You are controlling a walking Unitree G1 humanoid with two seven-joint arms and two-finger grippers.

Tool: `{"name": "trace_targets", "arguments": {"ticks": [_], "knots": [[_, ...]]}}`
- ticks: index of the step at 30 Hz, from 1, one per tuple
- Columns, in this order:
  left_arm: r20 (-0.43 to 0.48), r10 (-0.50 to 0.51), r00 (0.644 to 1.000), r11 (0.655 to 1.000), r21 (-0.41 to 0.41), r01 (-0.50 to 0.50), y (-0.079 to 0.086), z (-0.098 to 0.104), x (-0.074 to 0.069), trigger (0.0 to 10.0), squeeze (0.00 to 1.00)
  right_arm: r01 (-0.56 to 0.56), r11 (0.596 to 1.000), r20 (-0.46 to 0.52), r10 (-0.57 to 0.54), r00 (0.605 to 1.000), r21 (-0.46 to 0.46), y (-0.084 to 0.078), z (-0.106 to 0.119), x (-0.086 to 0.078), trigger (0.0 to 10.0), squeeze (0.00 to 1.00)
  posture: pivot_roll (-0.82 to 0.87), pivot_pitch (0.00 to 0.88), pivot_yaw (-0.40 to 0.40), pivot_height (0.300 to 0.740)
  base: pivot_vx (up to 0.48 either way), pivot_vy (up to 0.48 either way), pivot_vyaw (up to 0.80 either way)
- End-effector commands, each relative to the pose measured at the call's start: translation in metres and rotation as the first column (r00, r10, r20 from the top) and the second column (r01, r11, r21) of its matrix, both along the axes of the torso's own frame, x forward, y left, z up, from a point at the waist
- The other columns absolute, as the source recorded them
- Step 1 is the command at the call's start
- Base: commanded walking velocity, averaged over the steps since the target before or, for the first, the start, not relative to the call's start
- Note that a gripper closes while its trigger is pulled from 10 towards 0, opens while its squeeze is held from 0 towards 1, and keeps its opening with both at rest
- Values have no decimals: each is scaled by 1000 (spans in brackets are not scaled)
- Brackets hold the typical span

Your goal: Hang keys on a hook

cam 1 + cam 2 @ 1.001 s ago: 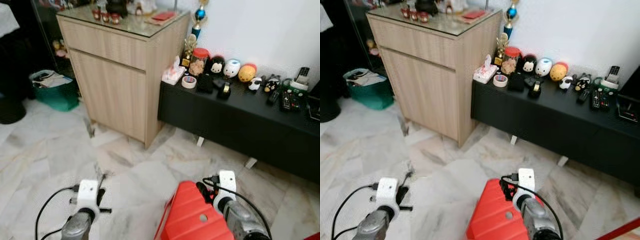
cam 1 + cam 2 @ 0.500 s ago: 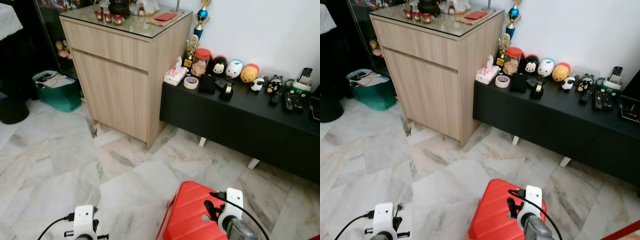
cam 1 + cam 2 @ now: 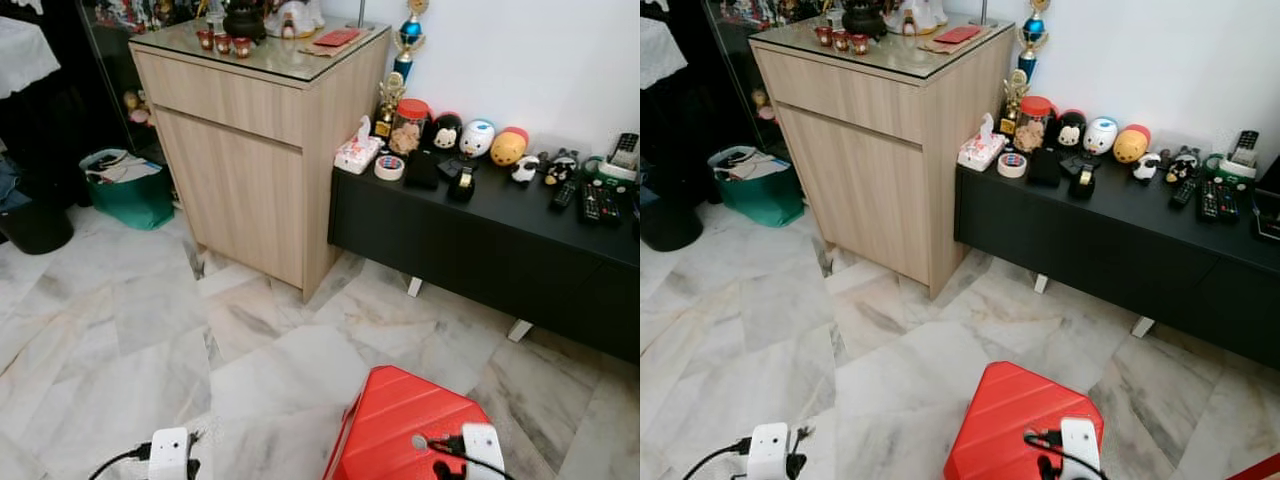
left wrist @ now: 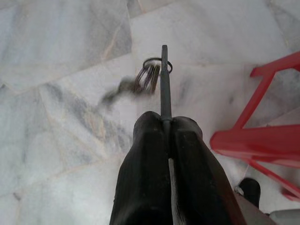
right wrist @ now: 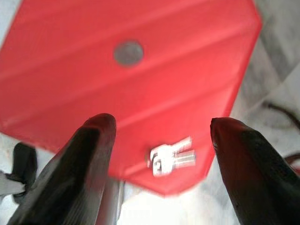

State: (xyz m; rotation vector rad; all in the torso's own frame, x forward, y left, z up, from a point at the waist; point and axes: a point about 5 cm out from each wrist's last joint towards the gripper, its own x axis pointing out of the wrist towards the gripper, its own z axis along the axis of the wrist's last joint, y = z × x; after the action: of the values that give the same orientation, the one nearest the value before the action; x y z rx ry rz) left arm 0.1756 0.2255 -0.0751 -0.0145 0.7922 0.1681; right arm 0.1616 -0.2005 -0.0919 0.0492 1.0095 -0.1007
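The room is evenly and softly lit; the white wall [image 3: 560, 60] and the pale marble floor [image 3: 120, 330] read bright, with no hard shadows; the far left corner beside the wooden cabinet [image 3: 250, 150] falls dark; the cabinet's glass top carries a mild sheen; the black low bench [image 3: 480, 240] throws a faint shadow beneath; the head views are fairly sharp; in the wrist views the black fingers [image 5: 79, 168] sit close and soft, and the dangling keys [image 4: 140, 82] smear with blur.

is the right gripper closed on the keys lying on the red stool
No, the right gripper is open, its two black fingers spread wide above the silver keys lying on the red stool.
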Motion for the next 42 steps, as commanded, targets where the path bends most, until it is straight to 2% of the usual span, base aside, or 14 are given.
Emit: {"name": "trace_targets", "arguments": {"ticks": [1, 5, 8, 19, 42], "knots": [[-18, -9, 1000, 1000, -2, 9, -2, -3, -5, 10000, 0, 39, 999, -10, -39, 999, 11, -1, -2, -4, 10000, 0, 51, 0, -18, 732, 0, 0, 0], [-22, -16, 1000, 1000, -15, 16, -6, -4, -5, 10000, 0, 53, 998, -23, -52, 998, 16, -1, -4, -9, 10000, 0, 41, 0, -15, 732, 0, 0, 0], [-24, -15, 1000, 1000, -20, 14, -8, -4, -5, 10000, 0, 102, 994, -13, -101, 995, 33, -2, -3, -8, 10000, 0, 38, 0, -20, 732, -256, 0, 0], [-25, -1, 1000, 999, -45, -1, -14, -5, -1, 10000, 0, 123, 991, 39, -125, 991, 60, 1, 6, 14, 10000, 0, 40, 0, -24, 732, -260, 0, 0], [-23, -7, 1000, 999, -47, 6, -18, -4, 4, 10000, 0, 130, 988, 64, -135, 989, 79, 5, 8, 21, 10000, 0, 72, 0, -45, 732, -262, 0, 0]]}}
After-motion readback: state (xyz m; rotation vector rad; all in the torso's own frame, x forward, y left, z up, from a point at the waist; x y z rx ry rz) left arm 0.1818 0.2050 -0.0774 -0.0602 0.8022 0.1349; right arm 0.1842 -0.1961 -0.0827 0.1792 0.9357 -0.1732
